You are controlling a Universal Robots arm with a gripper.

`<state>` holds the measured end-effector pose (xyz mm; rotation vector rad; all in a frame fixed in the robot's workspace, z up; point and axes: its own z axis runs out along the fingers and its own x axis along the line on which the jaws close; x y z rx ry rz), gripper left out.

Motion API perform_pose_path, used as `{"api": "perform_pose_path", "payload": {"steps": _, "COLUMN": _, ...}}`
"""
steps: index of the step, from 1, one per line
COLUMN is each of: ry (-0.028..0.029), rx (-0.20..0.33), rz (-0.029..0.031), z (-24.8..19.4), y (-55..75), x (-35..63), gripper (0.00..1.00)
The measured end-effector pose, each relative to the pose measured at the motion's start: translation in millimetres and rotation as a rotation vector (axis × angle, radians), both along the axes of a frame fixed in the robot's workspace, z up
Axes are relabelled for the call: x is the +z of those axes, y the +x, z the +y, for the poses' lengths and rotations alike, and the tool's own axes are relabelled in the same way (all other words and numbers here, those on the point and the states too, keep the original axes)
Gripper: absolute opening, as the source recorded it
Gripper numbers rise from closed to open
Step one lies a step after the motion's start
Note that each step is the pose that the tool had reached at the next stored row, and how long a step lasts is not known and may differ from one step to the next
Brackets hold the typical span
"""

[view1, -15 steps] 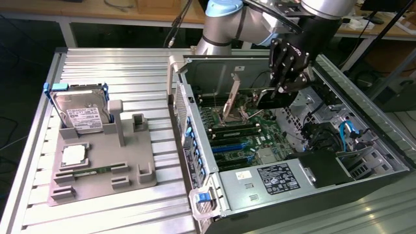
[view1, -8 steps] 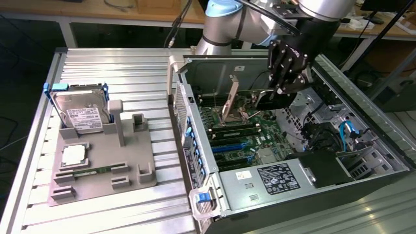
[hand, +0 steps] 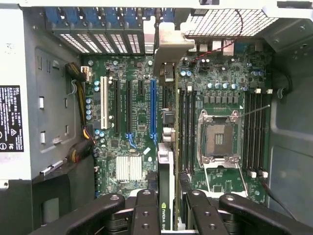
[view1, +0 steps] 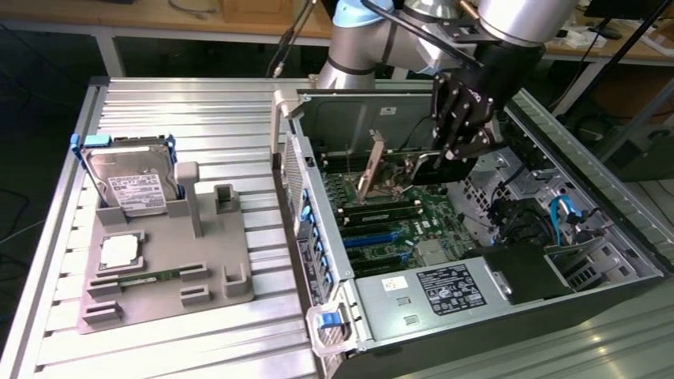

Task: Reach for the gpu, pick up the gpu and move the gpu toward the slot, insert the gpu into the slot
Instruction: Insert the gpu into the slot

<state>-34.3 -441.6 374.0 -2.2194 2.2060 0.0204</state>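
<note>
In upper centre of exterior view, black pincer [view1: 451, 164] clenched on thin dark gpu card [hand: 165, 171]; keep upright, edge parallel with long blue slot [hand: 153, 110].

One gpu [view1: 371, 167] counted. One hard drive [view1: 132, 183], one memory stick [view1: 147, 278], one processor chip [view1: 121, 251], one grey holder [view1: 211, 257] tallied. One computer case [view1: 358, 118], one power supply [view1: 443, 288], one processor socket [hand: 216, 139], one pincer [hand: 171, 197] counted.
</note>
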Motion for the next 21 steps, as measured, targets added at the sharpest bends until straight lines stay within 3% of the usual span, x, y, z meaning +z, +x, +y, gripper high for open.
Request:
{"api": "perform_pose_path", "payload": {"steps": 7, "ry": -0.0019, "rx": -0.009, "rz": 0.0000, "z": 0.9, "y": -12.1, "x": -15.6, "gripper": 0.27}}
{"api": "perform_pose_path", "payload": {"steps": 12, "ry": -0.0024, "rx": -0.049, "rz": 0.0001, "z": 0.9, "y": -13.4, "x": -24.5, "gripper": 0.27}}
{"api": "perform_pose_path", "payload": {"steps": 21, "ry": -0.0025, "rx": -0.053, "rz": 0.0000, "z": 0.9, "y": -21.9, "x": -34.1, "gripper": 0.27}}
